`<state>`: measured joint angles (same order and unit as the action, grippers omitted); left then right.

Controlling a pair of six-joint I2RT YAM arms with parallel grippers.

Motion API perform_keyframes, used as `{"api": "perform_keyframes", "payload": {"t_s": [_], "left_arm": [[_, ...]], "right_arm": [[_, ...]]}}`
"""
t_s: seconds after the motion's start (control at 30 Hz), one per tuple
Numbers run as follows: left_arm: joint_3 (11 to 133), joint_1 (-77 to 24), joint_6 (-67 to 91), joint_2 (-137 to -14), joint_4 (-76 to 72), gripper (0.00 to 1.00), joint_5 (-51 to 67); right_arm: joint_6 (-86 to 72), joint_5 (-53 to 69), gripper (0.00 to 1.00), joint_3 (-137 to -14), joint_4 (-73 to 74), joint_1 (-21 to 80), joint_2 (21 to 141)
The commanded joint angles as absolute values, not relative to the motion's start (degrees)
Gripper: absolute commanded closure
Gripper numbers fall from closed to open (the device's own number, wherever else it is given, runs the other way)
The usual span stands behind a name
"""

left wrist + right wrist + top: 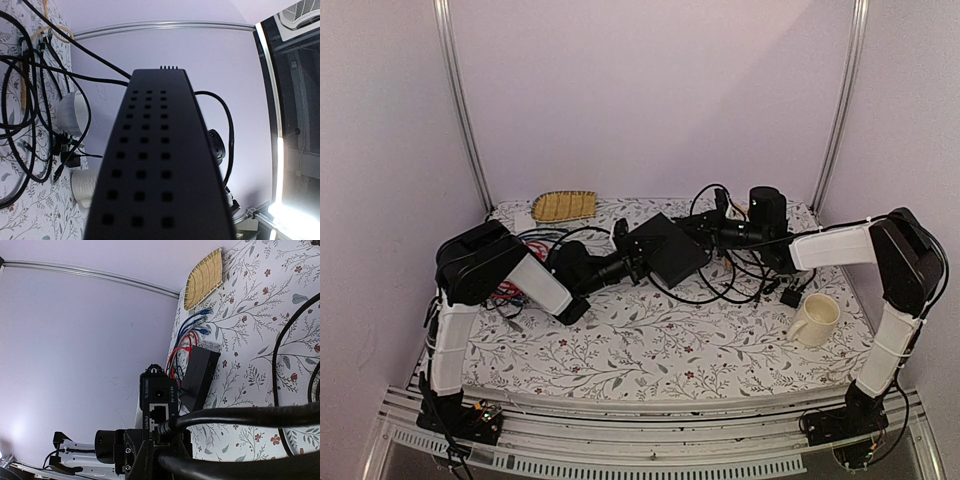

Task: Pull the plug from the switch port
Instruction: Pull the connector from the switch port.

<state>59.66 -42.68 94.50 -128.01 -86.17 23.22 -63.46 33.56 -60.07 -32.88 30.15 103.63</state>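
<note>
The switch (670,250), a flat matte-black box, is held off the table at its left edge by my left gripper (635,257). In the left wrist view its vented face (150,165) fills the lower middle of the frame and hides my fingers. In the right wrist view its port edge (159,400) faces me. A black plug (176,426) sits in a lower port, and its thick cable (250,415) runs off to the right. My right gripper (713,232) is at the switch's right edge. In the right wrist view it (167,440) is closed round the plug's boot.
A second black box (200,375) with red and blue cables lies on the table to the left. A woven basket (563,205) is at the back. A cream mug (815,318) stands front right. Loose black cables (740,275) loop between the switch and the mug.
</note>
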Motion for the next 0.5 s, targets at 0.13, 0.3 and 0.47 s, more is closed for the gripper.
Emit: {"api": "perform_keyframes", "payload": {"t_s": [0.13, 0.3, 0.47], "left_arm": [[59.33, -42.63, 95.07, -127.73, -94.62, 1.0, 21.94], [57.72, -42.49, 95.06, -127.28, -95.93, 1.0, 20.14], [55.5, -42.53, 94.33, -126.12, -96.53, 1.0, 18.17]], "right_arm": [[-63.25, 33.84, 0.99, -60.65, -34.96, 28.65, 104.16], [-64.88, 33.8, 0.99, -58.79, -36.69, 27.03, 103.02], [-65.95, 33.39, 0.99, -56.72, -38.05, 24.78, 101.36]]}}
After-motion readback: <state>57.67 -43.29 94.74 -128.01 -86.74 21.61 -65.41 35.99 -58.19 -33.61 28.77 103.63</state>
